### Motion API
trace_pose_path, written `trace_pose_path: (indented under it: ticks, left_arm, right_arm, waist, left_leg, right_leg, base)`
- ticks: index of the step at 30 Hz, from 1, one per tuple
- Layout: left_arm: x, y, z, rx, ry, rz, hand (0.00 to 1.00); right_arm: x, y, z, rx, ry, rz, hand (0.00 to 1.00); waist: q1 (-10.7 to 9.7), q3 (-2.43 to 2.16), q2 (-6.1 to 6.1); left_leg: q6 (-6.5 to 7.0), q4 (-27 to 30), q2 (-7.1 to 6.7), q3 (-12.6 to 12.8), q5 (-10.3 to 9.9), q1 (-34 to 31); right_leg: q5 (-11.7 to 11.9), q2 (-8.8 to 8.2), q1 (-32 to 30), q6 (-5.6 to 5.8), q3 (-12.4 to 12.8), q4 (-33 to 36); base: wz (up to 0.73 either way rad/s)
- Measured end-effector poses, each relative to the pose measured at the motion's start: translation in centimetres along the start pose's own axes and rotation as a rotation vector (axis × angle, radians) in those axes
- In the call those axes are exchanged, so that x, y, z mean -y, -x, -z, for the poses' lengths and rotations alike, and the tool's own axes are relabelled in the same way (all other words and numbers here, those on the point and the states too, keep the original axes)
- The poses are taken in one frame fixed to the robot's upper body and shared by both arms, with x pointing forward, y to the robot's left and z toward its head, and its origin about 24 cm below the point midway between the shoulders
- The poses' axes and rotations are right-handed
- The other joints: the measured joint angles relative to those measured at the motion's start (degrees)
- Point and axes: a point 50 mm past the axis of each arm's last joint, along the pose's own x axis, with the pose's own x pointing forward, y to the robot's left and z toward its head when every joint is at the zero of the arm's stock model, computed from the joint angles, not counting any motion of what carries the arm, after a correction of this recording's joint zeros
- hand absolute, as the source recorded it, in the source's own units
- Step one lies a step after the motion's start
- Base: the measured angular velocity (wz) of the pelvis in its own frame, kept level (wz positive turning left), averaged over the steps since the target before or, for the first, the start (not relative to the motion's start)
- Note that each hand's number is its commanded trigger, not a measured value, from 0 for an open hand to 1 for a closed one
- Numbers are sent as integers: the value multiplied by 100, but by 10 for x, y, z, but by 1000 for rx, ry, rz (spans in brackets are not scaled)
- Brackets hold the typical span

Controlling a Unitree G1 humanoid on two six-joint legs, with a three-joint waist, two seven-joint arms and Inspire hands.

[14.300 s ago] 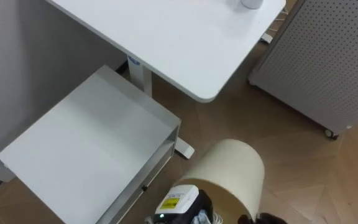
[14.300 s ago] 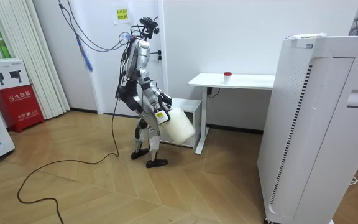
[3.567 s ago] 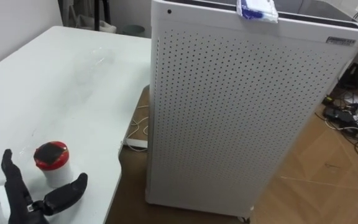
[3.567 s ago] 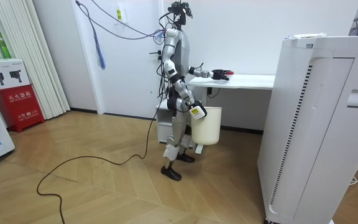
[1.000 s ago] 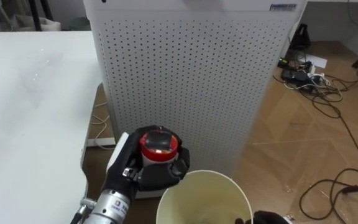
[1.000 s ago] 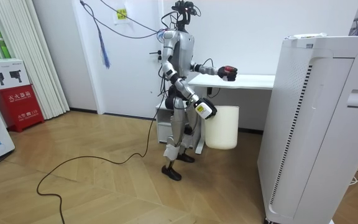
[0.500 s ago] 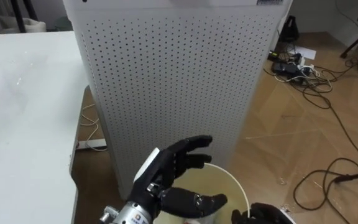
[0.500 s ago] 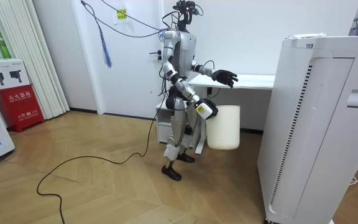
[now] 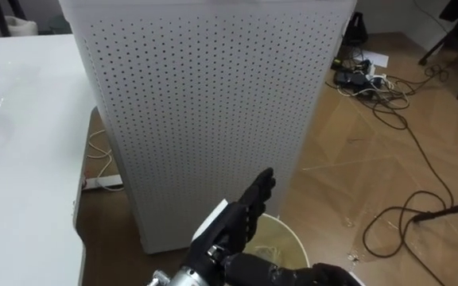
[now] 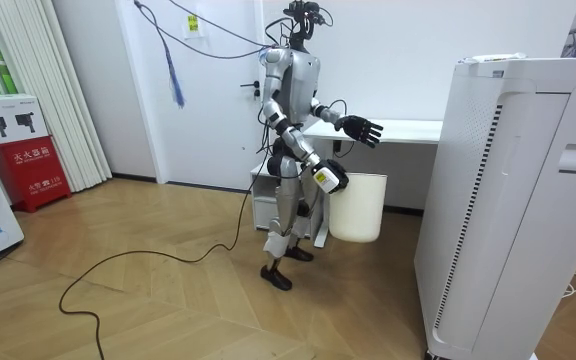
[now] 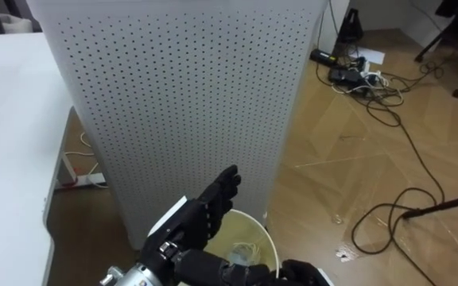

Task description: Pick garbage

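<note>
My left hand (image 9: pixel 241 222) is open, its fingers stretched flat just above the mouth of a cream waste bin (image 9: pixel 294 240). Nothing is in it. In the room view the left hand (image 10: pixel 360 128) reaches forward at table height, over the bin (image 10: pixel 356 205). The bin hangs clear of the floor at my right side. My right hand (image 9: pixel 332 276) is a dark shape at the bin's near rim, curled on it. Something pale lies inside the bin (image 11: pixel 265 238), mostly hidden by the left hand (image 11: pixel 205 214).
A tall white perforated cabinet (image 9: pixel 205 103) stands right in front of me, close behind the bin. The white table (image 9: pixel 14 143) is on my left. Cables and a power strip (image 9: pixel 364 75) lie on the wooden floor to the right.
The left hand held a red-capped container over the bin a second ago. It has opened and the container has left it. The view has shifted a little to the right.
</note>
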Motion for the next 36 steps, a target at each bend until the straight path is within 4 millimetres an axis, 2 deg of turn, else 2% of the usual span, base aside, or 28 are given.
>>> trace_pose_path:
  ticks: [6, 11, 13, 15, 19, 22, 32, 36]
  left_arm:
    - [1, 0, -2, 3, -35, -11, 0]
    - [-11, 1, -20, 53, -232, -88, 0]
    - [-21, 5, -26, 68, -305, -156, 0]
    - [-29, 9, -33, 88, -365, -221, 0]
    - [-46, 21, -50, 160, -502, -388, 0]
    - [-49, 25, -62, 228, -579, -467, 0]
    - [-53, 31, -70, 309, -615, -583, 0]
    - [-55, 33, -74, 328, -694, -620, 0]
  right_arm:
    - [0, 0, -1, 4, -3, 1, 100]
    - [-1, 0, -5, 21, 15, -5, 100]
    - [1, 2, -4, 28, 14, 2, 100]
    - [7, 4, -2, 30, 16, 14, 100]
    - [16, 12, 7, 20, 13, 45, 100]
    - [23, 16, 11, 13, -2, 81, 100]
    - [30, 21, 18, -7, -2, 128, 100]
    - [30, 22, 19, 3, -3, 129, 100]
  waist:
    - [19, -6, 10]
    - [34, -35, 49]
    - [37, -78, 103]
    - [39, -97, 150]
    - [51, -167, 206]
    - [63, -166, 208]
    - [54, -146, 193]
    - [144, -95, 150]
  left_leg:
    - [0, 0, -1, -7, 0, 5]
    - [0, -1, -5, -2, 1, 60]
    - [-1, -7, -7, -2, 0, 124]
    - [-12, -60, -12, -2, 7, 215]
    - [-47, -205, -15, -8, 40, 419]
    - [-56, -254, -17, -9, 73, 434]
    - [-65, -297, -18, -3, 82, 492]
    - [-71, -292, 22, 60, 78, 502]
  right_leg:
    - [0, 4, 5, 0, 19, -10]
    - [0, 6, 100, 0, 23, -99]
    - [0, 14, 221, 0, 15, -203]
    - [0, 16, 300, 0, 5, -246]
    - [1, 30, 474, -1, 10, -293]
    - [2, 33, 467, -4, 13, -296]
    - [3, 37, 492, -5, 23, -304]
    - [1, 51, 459, -7, 19, -285]
  base:
    - [0]
    - [0]
    - [0]
    - [2]
    - [0]
    - [0]
    - [-1]
    - [-5]
